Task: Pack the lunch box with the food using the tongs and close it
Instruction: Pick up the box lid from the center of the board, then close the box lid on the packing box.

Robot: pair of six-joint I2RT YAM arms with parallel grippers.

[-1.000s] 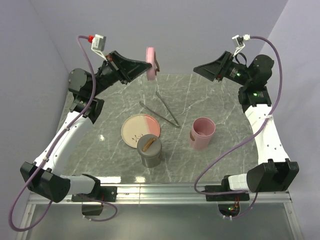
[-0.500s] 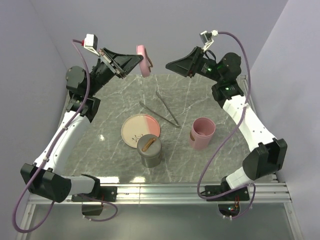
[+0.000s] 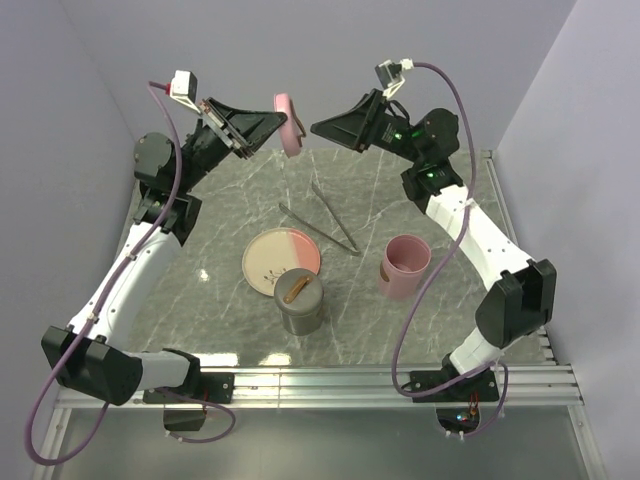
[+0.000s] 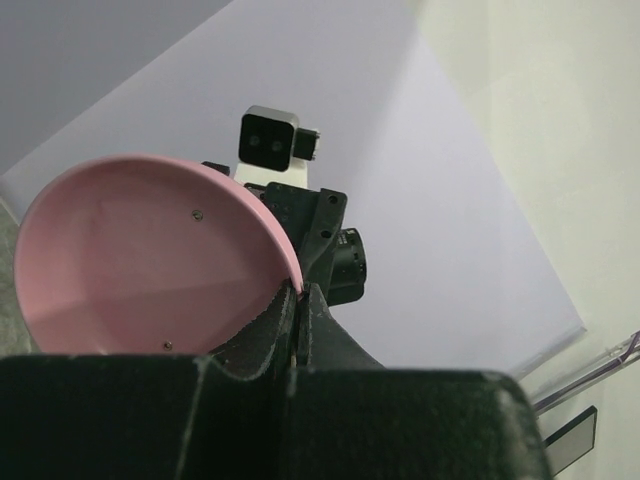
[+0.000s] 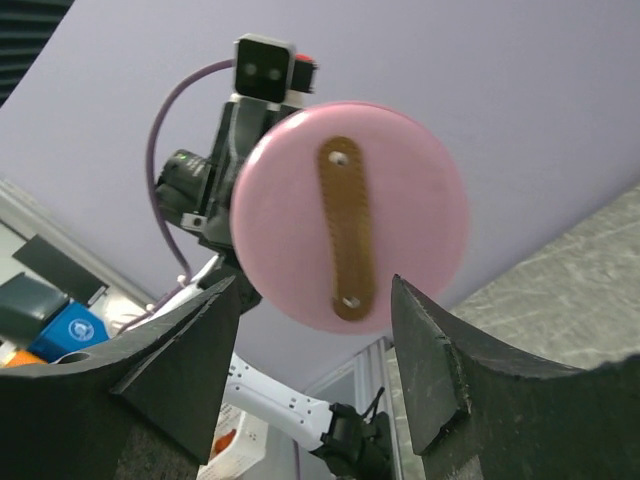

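Observation:
My left gripper (image 3: 281, 122) is raised high at the back and is shut on the rim of a round pink lid (image 3: 288, 124) with a brown strap. In the left wrist view the lid's inner side (image 4: 150, 260) fills the left, pinched at its edge. My right gripper (image 3: 318, 128) hangs open just right of the lid, facing it. In the right wrist view the lid (image 5: 420, 200) sits between and beyond its spread fingers, apart from both. The pink lunch box (image 3: 405, 266) stands open on the table. The silver tongs (image 3: 322, 220) lie in a V behind the plate. I cannot make out the food.
A cream-and-pink plate (image 3: 282, 260) lies mid-table. A grey round container (image 3: 300, 308) with a brown strap on its lid stands in front of the plate. The metal rail (image 3: 400, 380) runs along the near edge.
My right arm has swung left and up toward the lid, its jaws narrowing a little. The left gripper shifted the lid slightly left, then held still.

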